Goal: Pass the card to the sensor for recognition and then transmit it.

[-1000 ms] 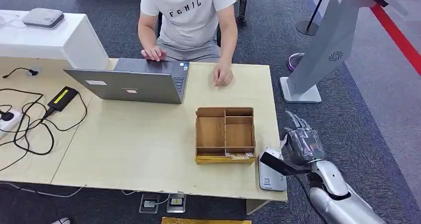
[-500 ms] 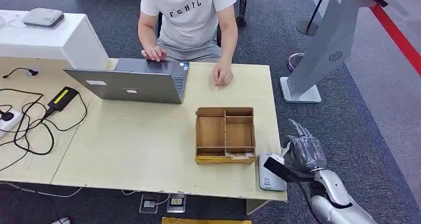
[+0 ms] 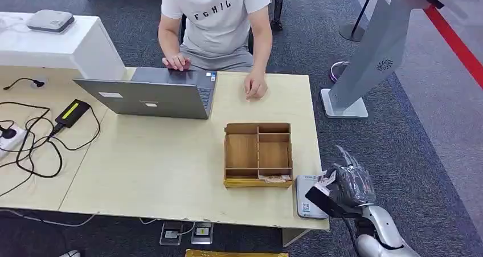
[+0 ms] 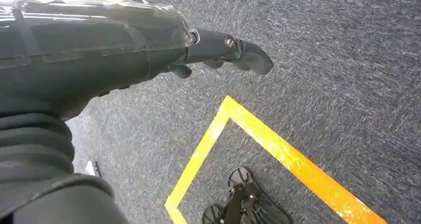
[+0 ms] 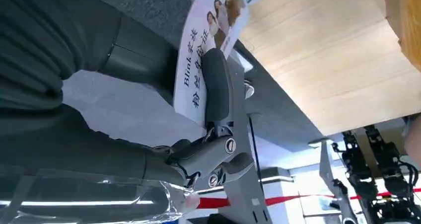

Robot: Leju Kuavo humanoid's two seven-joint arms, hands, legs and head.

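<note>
My right hand [image 3: 348, 184] hangs at the table's front right corner, wrapped in clear plastic. It pinches a white printed card [image 5: 208, 33] between the thumb and a dark finger [image 5: 217, 85]. In the head view the card [image 3: 327, 179] shows as a small pale patch at the hand's left side, over the right edge of the flat grey sensor [image 3: 308, 198]. The sensor lies on the table beside a wooden box. My left hand [image 4: 218, 50] hangs over grey carpet, fingers stretched out, holding nothing.
A wooden compartment box [image 3: 258, 153] stands just left of the sensor. A person [image 3: 213, 17] sits across the table at a grey laptop [image 3: 148, 94]. Cables [image 3: 34, 137] lie at the table's left. A grey kiosk stand [image 3: 370, 57] rises to the right.
My right hand has drawn back toward me with the card and shifted slightly right, ending over the sensor's right edge. The person and table things have not moved.
</note>
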